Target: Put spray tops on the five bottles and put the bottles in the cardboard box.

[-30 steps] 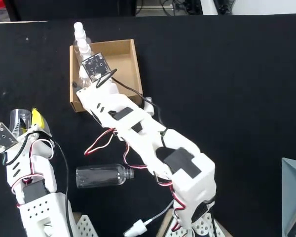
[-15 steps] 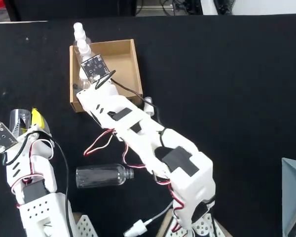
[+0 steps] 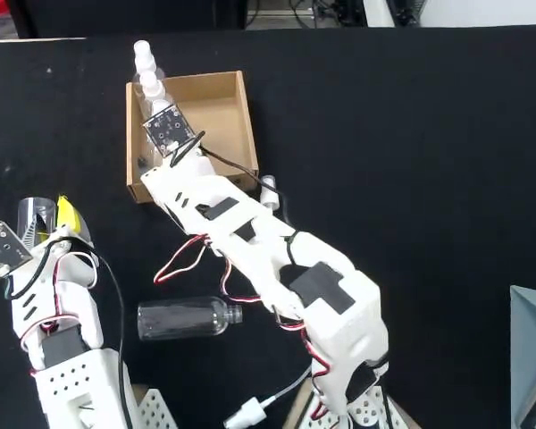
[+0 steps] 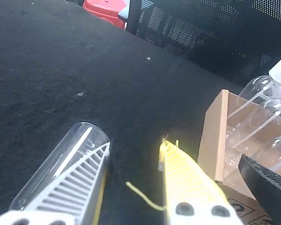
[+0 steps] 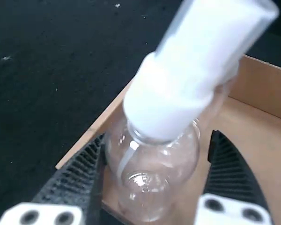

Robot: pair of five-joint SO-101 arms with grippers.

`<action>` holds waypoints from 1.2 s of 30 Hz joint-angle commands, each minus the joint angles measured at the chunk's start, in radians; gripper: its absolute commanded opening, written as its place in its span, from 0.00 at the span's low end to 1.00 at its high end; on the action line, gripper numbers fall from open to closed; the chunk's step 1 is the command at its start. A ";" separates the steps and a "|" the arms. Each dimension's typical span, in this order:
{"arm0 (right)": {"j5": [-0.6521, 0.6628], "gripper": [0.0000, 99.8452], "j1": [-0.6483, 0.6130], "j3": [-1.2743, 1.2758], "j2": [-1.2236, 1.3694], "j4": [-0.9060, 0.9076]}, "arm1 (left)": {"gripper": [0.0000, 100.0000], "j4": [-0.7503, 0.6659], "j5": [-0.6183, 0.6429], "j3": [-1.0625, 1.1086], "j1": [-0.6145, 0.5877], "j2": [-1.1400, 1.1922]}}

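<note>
In the cardboard box (image 3: pixel 221 105), spray-topped bottles (image 3: pixel 151 92), right fingers (image 5: pixel 227 164) flanking one

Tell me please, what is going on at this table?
The right gripper is open around a capped bottle standing in the cardboard box, next to other capped bottles. The left gripper is open over the table. Two uncapped bottles lie on the table, and two loose spray tops lie apart from them.
</note>
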 commanded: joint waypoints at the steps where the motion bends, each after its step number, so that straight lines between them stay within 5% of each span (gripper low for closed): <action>1: 0.011 0.28 -0.018 -0.061 -0.024 -0.015 | 0.16 -0.025 -0.002 0.004 0.004 -0.017; 8: 0.006 0.42 -0.021 -0.062 -0.022 0.009 | 0.16 -0.025 -0.002 0.004 0.004 -0.017; 36: 0.006 0.41 -0.015 -0.050 -0.217 0.264 | 0.16 -0.025 -0.002 0.004 0.004 -0.017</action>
